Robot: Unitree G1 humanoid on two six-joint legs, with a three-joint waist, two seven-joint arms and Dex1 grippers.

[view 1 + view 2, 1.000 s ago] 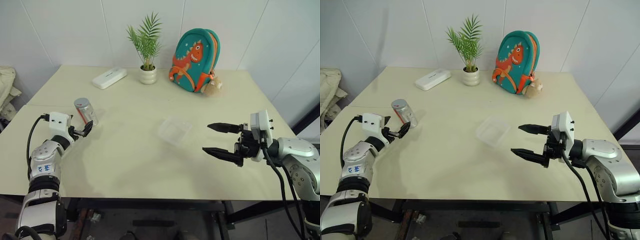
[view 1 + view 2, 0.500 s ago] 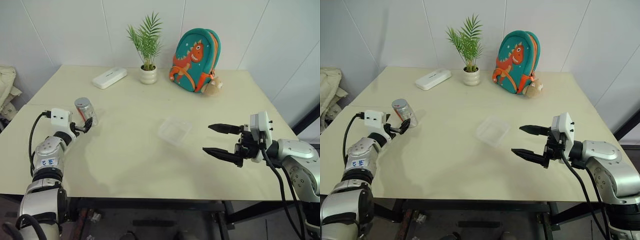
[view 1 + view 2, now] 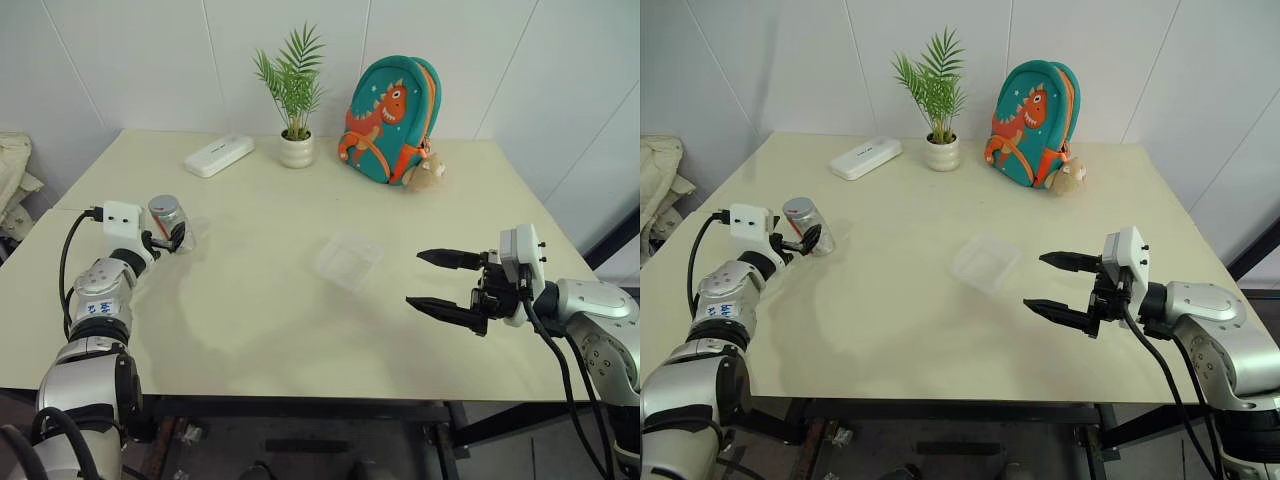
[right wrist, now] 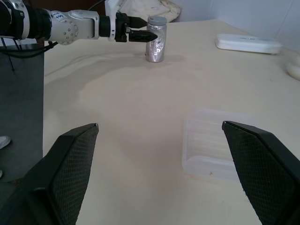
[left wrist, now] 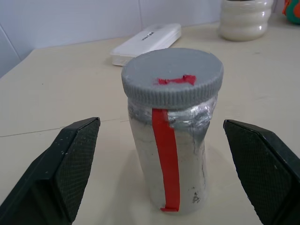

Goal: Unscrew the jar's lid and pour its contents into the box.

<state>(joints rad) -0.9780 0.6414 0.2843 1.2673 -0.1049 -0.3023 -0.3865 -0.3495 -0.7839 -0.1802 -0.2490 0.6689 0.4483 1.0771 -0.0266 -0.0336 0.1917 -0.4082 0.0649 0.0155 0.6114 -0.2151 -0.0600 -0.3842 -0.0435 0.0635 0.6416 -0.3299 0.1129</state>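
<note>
Currently left claw (image 5: 159,173) level, jaws wide, straddling upright jar (image 5: 172,150) without contact; right claw (image 3: 447,283) wide, empty, right of box (image 3: 350,260).

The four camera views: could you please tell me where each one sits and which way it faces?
Left eye and right eye views: on the head, looking forward and down over the table; both arms show.
Left wrist view: on the left arm, looking along the open left gripper at the jar with its lid on.
Right wrist view: on the right arm, looking past the open right gripper across the box to the jar.
Shared: jar and white case appear in all.
</note>
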